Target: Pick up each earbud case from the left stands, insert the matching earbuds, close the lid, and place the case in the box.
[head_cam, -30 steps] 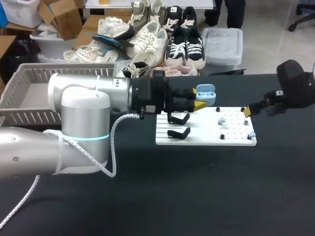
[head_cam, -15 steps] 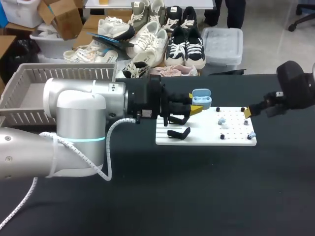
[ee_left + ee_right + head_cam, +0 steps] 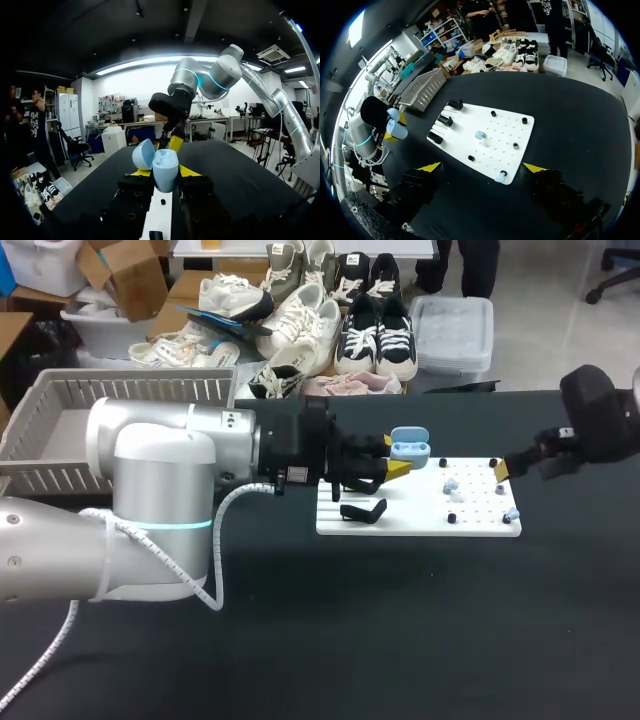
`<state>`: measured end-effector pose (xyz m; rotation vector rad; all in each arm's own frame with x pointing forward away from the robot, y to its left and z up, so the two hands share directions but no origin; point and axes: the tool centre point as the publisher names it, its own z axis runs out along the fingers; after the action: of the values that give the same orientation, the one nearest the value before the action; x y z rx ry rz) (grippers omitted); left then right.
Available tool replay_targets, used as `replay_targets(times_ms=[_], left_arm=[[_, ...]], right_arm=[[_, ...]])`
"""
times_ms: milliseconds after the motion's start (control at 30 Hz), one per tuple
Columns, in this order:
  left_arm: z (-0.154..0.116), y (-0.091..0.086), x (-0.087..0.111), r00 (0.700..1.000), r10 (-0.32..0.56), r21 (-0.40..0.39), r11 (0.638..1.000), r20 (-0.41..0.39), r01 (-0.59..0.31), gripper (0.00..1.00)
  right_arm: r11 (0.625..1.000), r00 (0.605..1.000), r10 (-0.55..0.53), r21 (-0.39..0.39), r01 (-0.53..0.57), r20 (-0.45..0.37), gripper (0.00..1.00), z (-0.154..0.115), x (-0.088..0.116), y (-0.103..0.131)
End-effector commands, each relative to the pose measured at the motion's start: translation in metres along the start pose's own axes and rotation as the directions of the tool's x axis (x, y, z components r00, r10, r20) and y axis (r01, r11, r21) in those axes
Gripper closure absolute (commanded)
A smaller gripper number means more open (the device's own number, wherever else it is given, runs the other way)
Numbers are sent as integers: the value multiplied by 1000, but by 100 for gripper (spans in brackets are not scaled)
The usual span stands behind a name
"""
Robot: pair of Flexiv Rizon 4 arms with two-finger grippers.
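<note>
My left gripper (image 3: 396, 464) is shut on a light blue earbud case (image 3: 411, 447) with its lid open, held above the far edge of the white board (image 3: 420, 523). In the left wrist view the case (image 3: 164, 169) sits upright between the yellow fingertips (image 3: 188, 171). Two light blue earbuds (image 3: 451, 483) (image 3: 512, 513) rest on the board's pegged right half. Three black stands (image 3: 362, 510) are at its left. My right gripper (image 3: 500, 468) is open at the board's right end, with nothing in it. From the right wrist the board (image 3: 462, 145), an earbud (image 3: 480, 135) and the case (image 3: 397, 130) show.
A grey slatted basket (image 3: 60, 440) stands at the table's far left, also seen as the basket (image 3: 422, 87) beyond the board. Small black pegs (image 3: 452, 517) dot the board. Black tabletop (image 3: 400, 620) stretches in front of the board.
My left gripper has drawn back a little to the left with the case, which now sits slightly lower over the board's far edge. The right arm has not moved.
</note>
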<state>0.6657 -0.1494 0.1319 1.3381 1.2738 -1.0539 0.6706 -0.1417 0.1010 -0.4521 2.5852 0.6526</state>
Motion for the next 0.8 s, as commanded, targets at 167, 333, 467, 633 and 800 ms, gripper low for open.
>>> replay_targets(times_ms=[167,333,467,633,800], left_arm=[[1,-3,0,1000,2,-12,1000,2,-2,100],[1,-3,0,1000,2,-12,1000,2,-2,100],[1,-3,0,1000,2,-12,1000,2,-2,100],[1,-3,0,1000,2,-12,1000,2,-2,100],[1,-3,0,1000,2,-12,1000,2,-2,100]], right_arm=[[997,998,-31,67,35,-61,0,-3,2,-5],[989,992,-89,114,99,-87,0,-5,4,-11],[976,984,-134,156,151,-114,0,-6,10,-19],[962,967,-200,157,224,-158,0,-3,19,-26],[932,925,-281,159,326,-256,0,5,28,-24]])
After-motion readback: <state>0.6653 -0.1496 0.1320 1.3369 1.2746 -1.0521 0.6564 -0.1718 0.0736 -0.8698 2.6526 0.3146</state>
